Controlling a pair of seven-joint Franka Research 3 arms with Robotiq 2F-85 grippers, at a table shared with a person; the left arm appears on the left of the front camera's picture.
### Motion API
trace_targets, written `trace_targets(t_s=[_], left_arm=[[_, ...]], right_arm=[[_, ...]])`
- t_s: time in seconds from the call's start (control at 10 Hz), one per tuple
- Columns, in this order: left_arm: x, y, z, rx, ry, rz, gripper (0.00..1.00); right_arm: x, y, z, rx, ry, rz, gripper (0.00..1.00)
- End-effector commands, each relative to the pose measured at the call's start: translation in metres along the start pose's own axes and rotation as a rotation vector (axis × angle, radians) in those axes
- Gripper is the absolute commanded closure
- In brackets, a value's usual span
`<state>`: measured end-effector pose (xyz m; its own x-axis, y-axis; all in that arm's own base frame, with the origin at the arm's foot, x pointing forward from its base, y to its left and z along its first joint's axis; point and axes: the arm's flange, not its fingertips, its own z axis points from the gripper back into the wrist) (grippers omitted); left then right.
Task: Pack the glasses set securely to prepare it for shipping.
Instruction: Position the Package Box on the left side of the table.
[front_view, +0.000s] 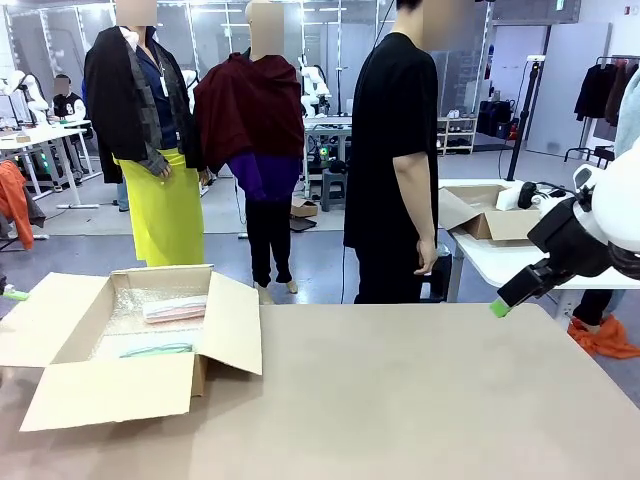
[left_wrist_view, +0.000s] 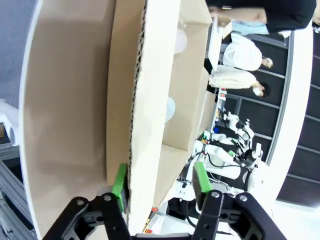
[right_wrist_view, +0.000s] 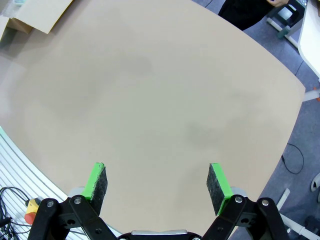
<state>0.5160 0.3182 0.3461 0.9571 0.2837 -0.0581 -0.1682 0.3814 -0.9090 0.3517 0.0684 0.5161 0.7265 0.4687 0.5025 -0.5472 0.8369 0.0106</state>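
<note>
The left gripper (front_view: 12, 294) is cut off at the front view's left edge, only a green tip showing.

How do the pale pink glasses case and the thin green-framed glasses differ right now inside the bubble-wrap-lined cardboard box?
The pale pink glasses case is a solid, rounded oblong; the thin green-framed glasses are a slim wire-like outline. The case lies toward the far side of the brown cardboard box, the glasses nearer the robot. The glasses lie outside the case. Both rest flat on the bubble wrap, untouched by either gripper.

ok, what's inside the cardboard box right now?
The cardboard box holds the pale pink glasses case toward the back and the green-framed glasses nearer the front, both on bubble wrap. The near wall and front flap hide the floor's front part.
</note>
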Motion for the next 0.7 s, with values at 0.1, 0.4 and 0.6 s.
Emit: trace_targets(t_s=[0.1, 0.4, 0.6], left_arm=[[-0.040, -0.033, 0.027, 0.125, -0.145, 0.002, 0.16], [-0.073, -0.103, 0.037, 0.220, -0.195, -0.098, 0.16], [-0.081, -0.133, 0.021, 0.272, -0.225, -0.201, 0.16]], right_arm=[[0.000, 0.000, -0.001, -0.008, -0.007, 0.003, 0.00], [0.000, 0.000, -0.001, -0.008, -0.007, 0.003, 0.00], [0.000, 0.000, -0.001, -0.008, -0.007, 0.003, 0.00]])
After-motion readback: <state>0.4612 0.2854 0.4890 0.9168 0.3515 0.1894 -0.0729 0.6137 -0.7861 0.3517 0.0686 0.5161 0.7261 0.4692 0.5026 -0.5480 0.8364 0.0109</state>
